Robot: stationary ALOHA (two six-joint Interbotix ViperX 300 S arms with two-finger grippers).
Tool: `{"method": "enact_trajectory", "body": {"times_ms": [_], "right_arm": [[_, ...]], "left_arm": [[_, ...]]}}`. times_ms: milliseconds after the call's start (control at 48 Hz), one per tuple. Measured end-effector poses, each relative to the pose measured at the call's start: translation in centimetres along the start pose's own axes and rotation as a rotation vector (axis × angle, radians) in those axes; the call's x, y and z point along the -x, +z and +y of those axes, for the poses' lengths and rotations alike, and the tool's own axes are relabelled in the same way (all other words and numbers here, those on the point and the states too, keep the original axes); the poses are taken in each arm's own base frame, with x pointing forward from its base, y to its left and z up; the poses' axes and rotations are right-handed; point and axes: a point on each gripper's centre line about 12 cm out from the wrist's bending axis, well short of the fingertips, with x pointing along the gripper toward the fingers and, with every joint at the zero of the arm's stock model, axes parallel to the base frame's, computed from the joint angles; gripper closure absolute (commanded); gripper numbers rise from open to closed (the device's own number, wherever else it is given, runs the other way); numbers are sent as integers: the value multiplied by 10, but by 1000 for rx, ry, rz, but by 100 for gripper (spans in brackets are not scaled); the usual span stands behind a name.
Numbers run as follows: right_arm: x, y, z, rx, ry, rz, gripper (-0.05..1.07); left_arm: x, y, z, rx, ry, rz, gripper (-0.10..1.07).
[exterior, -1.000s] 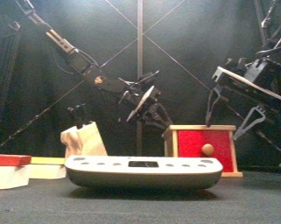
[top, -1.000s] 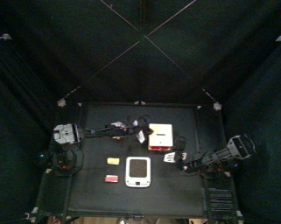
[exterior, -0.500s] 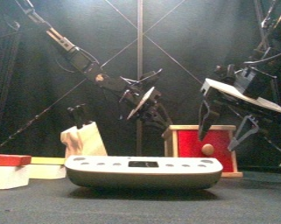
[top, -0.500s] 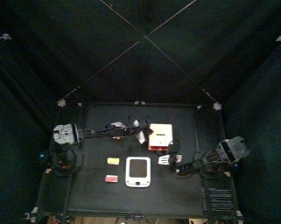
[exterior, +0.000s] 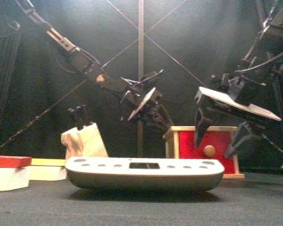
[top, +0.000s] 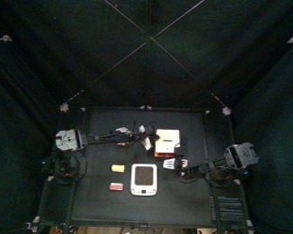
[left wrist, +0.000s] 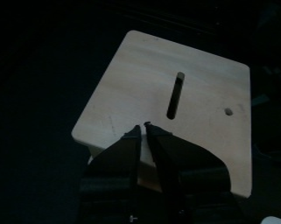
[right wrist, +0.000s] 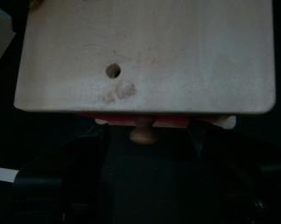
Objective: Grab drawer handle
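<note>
Hanging right pincer (exterior: 222, 132) wide open before drawer handle (exterior: 208, 151).

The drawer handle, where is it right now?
In the front view the drawer handle is a small knob on the drawer unit's red front, right of the middle, below the open right hand, behind the white gadget.

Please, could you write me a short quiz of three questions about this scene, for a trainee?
1. True or false: the right gripper is shut on the small round brown drawer handle.
2. What fills the right wrist view, just ahead of that gripper? A) cream-white wooden drawer box B) flat white gadget C) small yellow block
3. Fill in: the drawer's front panel is coloured ____.
Key: 1 false, its jaws stand wide open; 2 A; 3 red.
</note>
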Motion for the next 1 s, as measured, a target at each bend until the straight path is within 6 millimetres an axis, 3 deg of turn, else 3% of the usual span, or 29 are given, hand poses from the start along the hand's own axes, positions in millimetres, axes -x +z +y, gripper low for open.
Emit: {"method": "enact_trajectory", "body": {"times_ms": [333,688,1000], "right_arm": [[-2,2,0,-9,-3,3,29],[-8,2,-1,-9,-15,5,34],[-9,1,0,-14,-17,11,52]], "left_arm": [[0,0,0,0,1,1,39],[0,0,0,0,1,1,39],[0,0,0,0,1,1,39]]}}
